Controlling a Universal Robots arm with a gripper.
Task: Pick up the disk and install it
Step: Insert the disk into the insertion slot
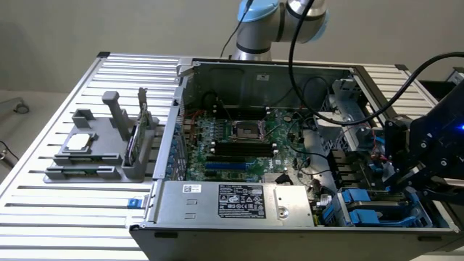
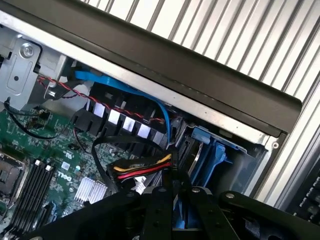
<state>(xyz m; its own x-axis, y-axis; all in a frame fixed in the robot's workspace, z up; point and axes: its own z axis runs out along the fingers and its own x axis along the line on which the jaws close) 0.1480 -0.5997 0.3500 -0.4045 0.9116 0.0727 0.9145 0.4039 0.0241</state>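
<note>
STEP: judged to be seating the flat silver-grey disk in its blue plastic carrier (image 2: 212, 157) into the drive bay (image 1: 417, 220), lower right of the exterior view | HAND: black hand (image 2: 175, 214) set narrow, seemingly pinching the carrier's edge | CARE: hold the carrier square to the bay rails, push straight, stay clear of the red-yellow-black cable bundle (image 2: 142, 170) | SCENE: open grey computer case (image 1: 239, 204) on the slatted metal surface (image 1: 58, 217)

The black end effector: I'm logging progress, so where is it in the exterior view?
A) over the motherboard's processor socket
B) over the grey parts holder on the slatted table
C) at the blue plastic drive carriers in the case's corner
C: the end effector hangs at the blue plastic drive carriers in the open computer case's corner on the exterior view's right.
</note>
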